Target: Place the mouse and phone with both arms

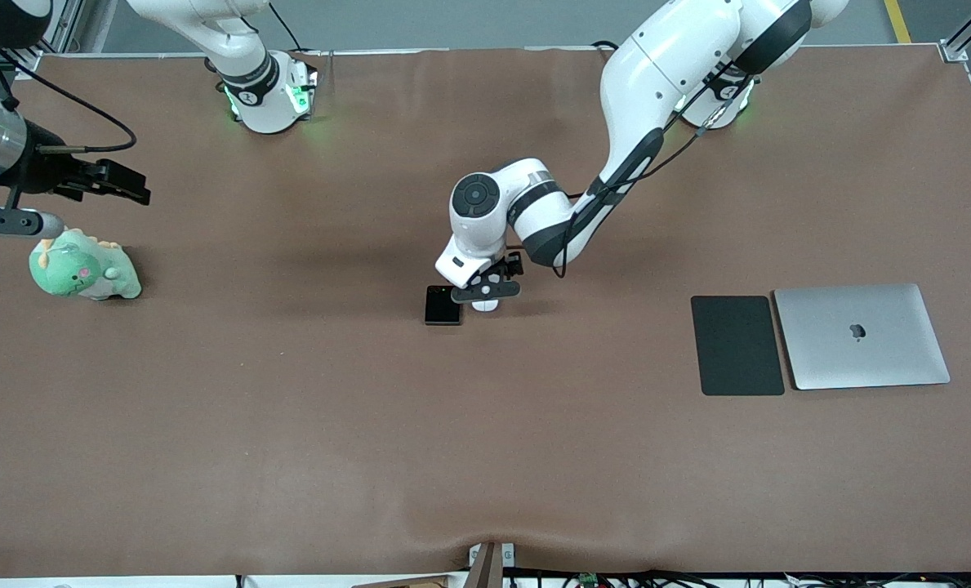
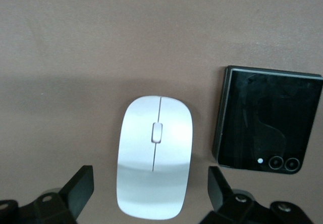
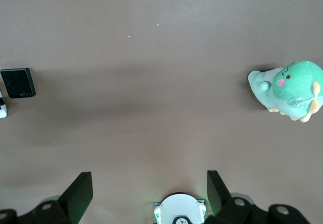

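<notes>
The white oval mouse (image 2: 154, 163) lies on the brown table beside the black phone (image 2: 267, 120). In the front view the mouse (image 1: 485, 305) is mostly hidden under my left gripper (image 1: 489, 290), and the phone (image 1: 443, 305) lies beside it toward the right arm's end. My left gripper (image 2: 150, 186) is open, low over the mouse, with one finger on each side and not touching it. My right gripper (image 1: 130, 189) is open and empty, up over the table near the right arm's end. In the right wrist view (image 3: 149, 188) the phone (image 3: 17, 82) shows far off.
A green plush dinosaur (image 1: 85, 265) sits near the right arm's end, also in the right wrist view (image 3: 290, 90). A matte dark pad (image 1: 737, 345) and a closed silver laptop (image 1: 861, 335) lie side by side toward the left arm's end.
</notes>
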Tool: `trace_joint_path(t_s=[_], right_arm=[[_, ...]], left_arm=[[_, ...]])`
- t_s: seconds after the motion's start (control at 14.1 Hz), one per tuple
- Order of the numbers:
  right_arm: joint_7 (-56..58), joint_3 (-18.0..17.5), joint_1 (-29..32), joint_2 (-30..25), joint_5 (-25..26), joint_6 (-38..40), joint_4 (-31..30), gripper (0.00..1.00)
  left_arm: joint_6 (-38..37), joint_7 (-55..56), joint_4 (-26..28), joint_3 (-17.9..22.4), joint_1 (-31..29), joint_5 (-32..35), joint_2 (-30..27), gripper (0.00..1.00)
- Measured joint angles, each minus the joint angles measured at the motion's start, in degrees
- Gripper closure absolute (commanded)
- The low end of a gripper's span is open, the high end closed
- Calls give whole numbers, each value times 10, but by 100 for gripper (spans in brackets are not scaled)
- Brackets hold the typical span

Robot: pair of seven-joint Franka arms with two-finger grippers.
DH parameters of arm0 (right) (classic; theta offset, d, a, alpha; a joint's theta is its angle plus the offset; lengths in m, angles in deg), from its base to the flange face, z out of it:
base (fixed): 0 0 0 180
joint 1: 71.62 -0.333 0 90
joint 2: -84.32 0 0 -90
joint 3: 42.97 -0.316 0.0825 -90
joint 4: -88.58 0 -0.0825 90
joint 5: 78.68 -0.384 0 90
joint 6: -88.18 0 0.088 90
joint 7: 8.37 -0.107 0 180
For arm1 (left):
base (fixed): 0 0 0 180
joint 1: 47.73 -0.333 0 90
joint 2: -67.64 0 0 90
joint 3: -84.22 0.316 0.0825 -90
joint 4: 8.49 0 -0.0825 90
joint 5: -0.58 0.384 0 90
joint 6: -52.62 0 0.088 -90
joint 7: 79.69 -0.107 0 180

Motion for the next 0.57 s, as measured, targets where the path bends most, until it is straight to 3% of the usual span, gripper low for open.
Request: trace_joint_path(t_s=[0.21, 0.36, 0.43, 0.57], right_arm=[[-21, 0, -6, 0, -6, -4, -10, 0], [-62, 0, -11, 1, -24, -7, -23, 0], [-82, 0, -14, 1, -30, -9, -29, 0], [-117, -1, -20, 4, -44, -18, -40, 0]], left_arm=[[4, -1, 0, 0, 0, 3, 10, 1], [4, -1, 0, 0, 0, 9, 17, 14], [5, -1, 0, 0, 0, 9, 21, 27], [13, -7, -3, 0, 0, 9, 24, 38]])
